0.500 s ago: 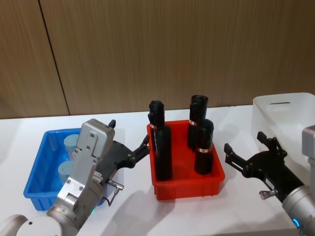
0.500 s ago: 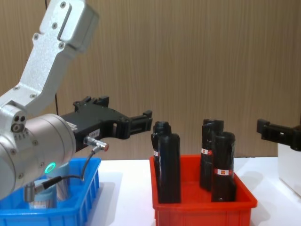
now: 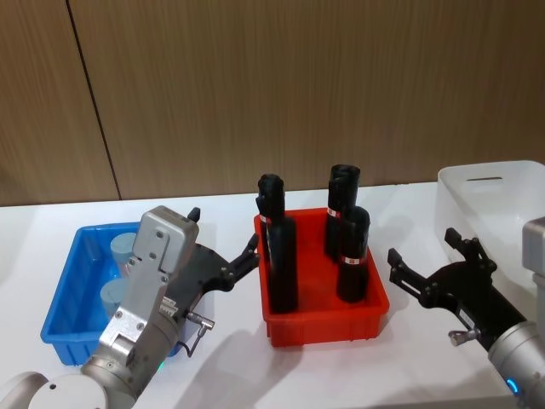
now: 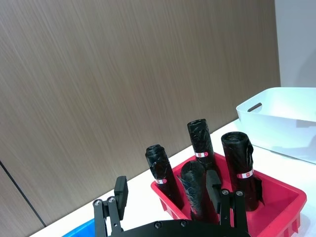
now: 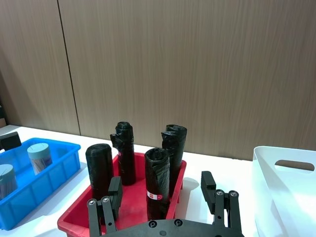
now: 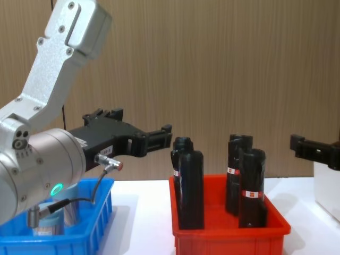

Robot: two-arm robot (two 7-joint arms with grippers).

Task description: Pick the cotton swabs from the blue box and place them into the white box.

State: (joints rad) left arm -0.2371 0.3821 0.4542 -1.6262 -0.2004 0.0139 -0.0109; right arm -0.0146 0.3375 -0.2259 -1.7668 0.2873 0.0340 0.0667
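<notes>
No legible text or numbers. White-and-red label bands on black plastic bag rolls in red bin (image 3: 324,329): print too small to read, no brand discernible.

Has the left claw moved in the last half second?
No. The left gripper sits open at the same spot, just left of the red bin.

Head view: high, looking forward and down on the white table (image 3: 230,358), taking in blue box (image 3: 61,294), red bin (image 3: 324,328) and white box (image 3: 502,204).
Chest view: low and near, side-on across the table.
Wrist views: roughly level, facing the wood wall (image 4: 123,74) over the red bin.
Shared: the red bin, seen in all four views.
</notes>
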